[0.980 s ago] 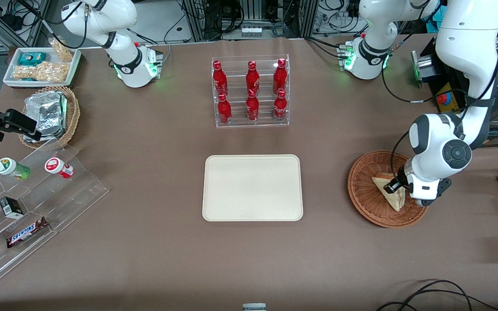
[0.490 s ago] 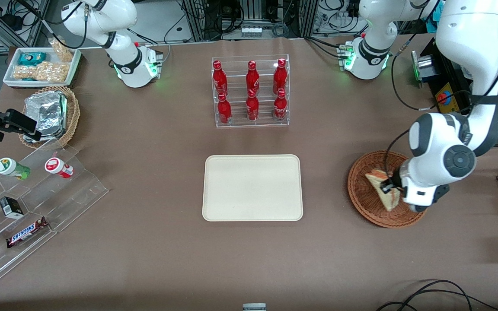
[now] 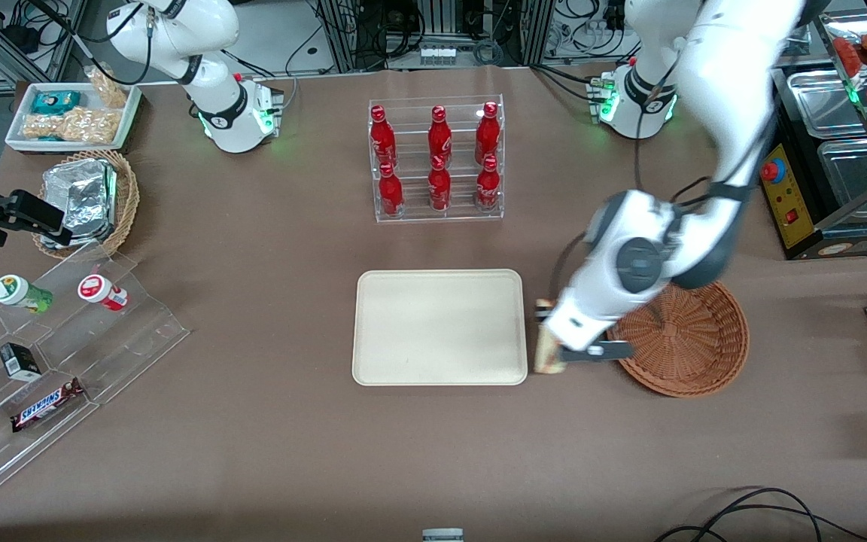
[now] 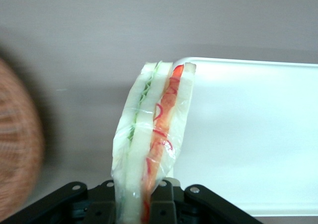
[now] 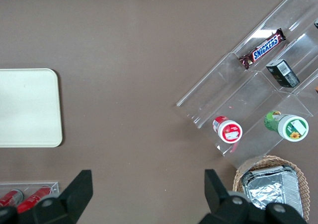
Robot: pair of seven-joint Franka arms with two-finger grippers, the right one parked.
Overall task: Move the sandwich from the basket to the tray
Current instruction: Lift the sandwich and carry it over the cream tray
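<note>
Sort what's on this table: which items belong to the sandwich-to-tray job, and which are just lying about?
Job items:
sandwich, clamped in the gripper between basket and tray
basket, now without it
tray, nothing on it yet

Lying about:
red bottles in a clear rack
foil packs
Snickers bar

Tool point(image 3: 554, 348) above desk point(image 3: 253, 452), in gap between tray point(image 3: 439, 328) and basket point(image 3: 693, 342), fingers closed on sandwich point(image 3: 546, 352). Sandwich held on edge, just beside tray's rim at working arm's end, clear of basket. Tray bare. Rack of red bottles point(image 3: 437, 159) farther from camera than tray. Snack shelf point(image 3: 50, 354) and foil-pack basket point(image 3: 87, 199) toward parked arm's end.
</note>
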